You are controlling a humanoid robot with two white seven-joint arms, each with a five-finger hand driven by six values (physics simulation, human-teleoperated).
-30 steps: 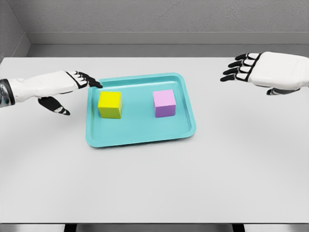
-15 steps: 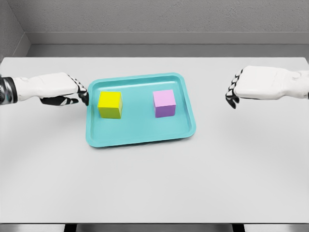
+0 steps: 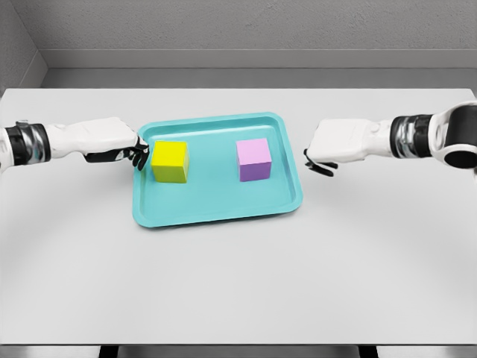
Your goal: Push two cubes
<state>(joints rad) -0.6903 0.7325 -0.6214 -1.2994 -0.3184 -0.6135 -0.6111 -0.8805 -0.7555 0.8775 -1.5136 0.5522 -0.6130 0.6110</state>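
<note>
**Both hands closing on the tray from either side**

I had the left hand [image 3: 112, 142] at the tray's [image 3: 216, 205] left rim, fingers curled and holding nothing, fingertips just beside the yellow cube [image 3: 170, 162]; contact was hard to judge. The right hand [image 3: 339, 143] hung just outside the right rim, fingers folded under, empty, apart from the purple cube [image 3: 254, 159]. Both cubes sat inside the tray. I judged the main risk to be knuckles catching the rim and shoving the tray itself.

Two cubes sit on one teal tray [image 3: 216, 212]: one yellow cube [image 3: 170, 162] and one purple cube [image 3: 254, 159], side by side.
</note>
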